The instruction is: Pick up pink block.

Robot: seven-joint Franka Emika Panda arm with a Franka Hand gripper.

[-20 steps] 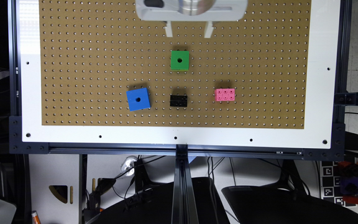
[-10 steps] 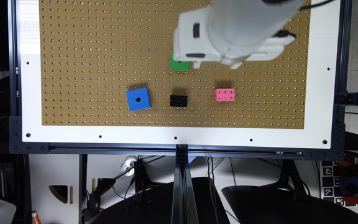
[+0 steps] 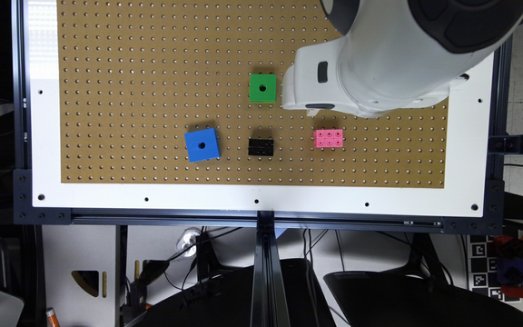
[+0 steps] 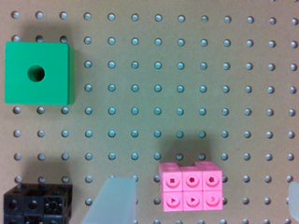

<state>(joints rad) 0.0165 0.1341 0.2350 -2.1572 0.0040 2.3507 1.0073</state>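
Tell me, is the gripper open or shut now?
Open: in the wrist view its fingers stand far apart, with the pink block between them, untouched.

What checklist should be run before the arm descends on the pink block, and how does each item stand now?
1. Pink block lies flat, studs up: ok.
2. Space around it, black brick and green cube well apart: ok.
3. Gripper open, fingers either side of the block in the wrist view: ok.
4. Gripper height above the pegboard: cannot tell.
5. Block gripped: not ok, it rests untouched.
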